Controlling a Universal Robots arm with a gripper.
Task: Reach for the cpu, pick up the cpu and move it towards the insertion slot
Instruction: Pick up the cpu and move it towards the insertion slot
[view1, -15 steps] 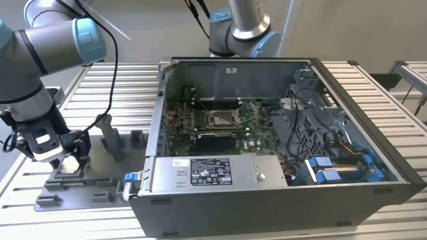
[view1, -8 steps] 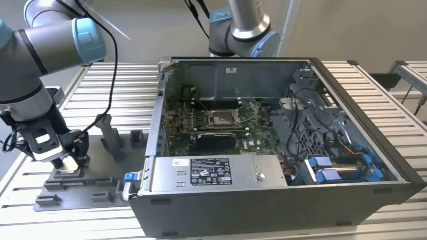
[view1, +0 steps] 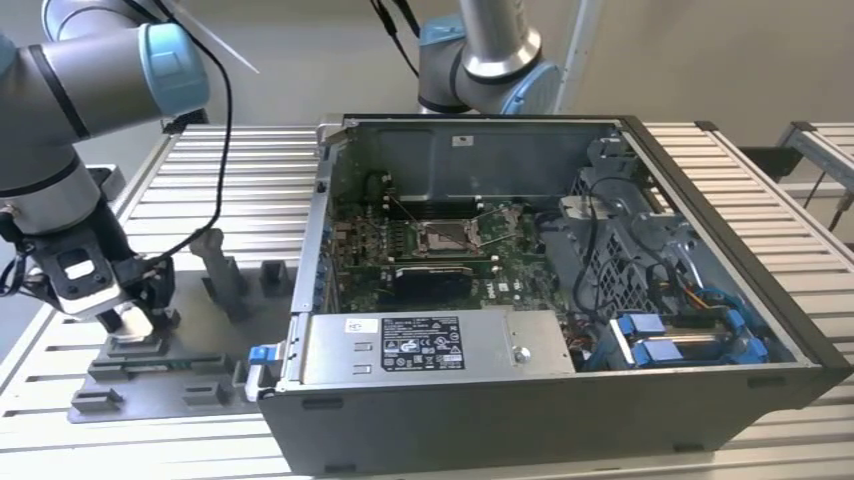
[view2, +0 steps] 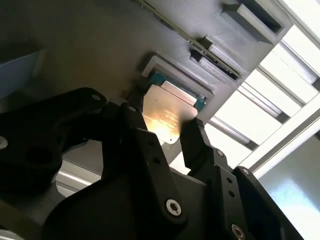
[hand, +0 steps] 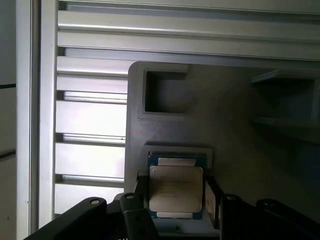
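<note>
The tool (view2: 163, 119) straddles the cpu (hand: 176, 187), a finger on either side; grip unclear. The cpu is at a grey fixture (hand: 235, 130).

silvery cpu (hand: 176, 189) at fixture (hand: 235, 150)

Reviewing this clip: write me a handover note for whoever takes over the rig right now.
Claw: low over the chip, straddling it; grip unclear.
Chip: at its pocket in the grey holder, on the exterior view's left.
Socket: inside the open computer case, apart from the claw.
Done: the reach; whether the chip is gripped yet is unclear.
Left: confirming the grip, then carrying the chip to the socket.
</note>
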